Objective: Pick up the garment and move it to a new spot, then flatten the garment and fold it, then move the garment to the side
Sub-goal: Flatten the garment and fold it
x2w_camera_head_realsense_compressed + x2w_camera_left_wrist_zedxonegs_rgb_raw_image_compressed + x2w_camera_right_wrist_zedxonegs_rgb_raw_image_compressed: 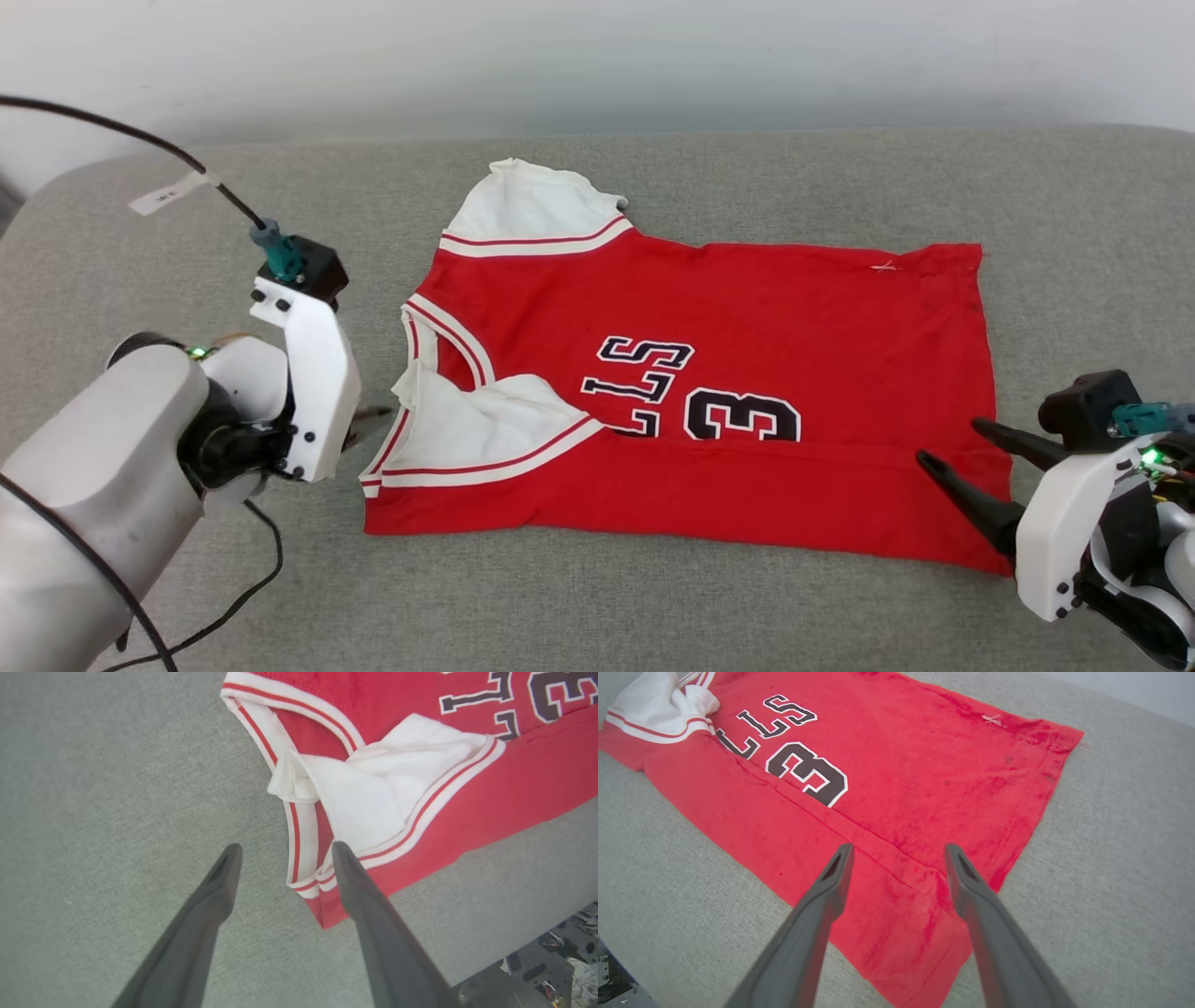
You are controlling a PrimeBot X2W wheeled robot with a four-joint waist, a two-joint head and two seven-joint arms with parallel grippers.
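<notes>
Lying face up on the grey cushion point(653, 607), the garment point(747, 317) has its near long edge folded over, hiding the lower part of the letters and the 3. The left gripper point(282, 851) hangs at the shoulder corner, jaws spread and empty. The right gripper point(899, 851) hovers over the hem corner, jaws also apart, holding nothing.

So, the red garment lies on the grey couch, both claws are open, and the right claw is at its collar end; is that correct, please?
Not quite: the right claw is at the hem end of the garment, as the right wrist view shows. It is the left claw that is by the collar. The rest holds.
</notes>
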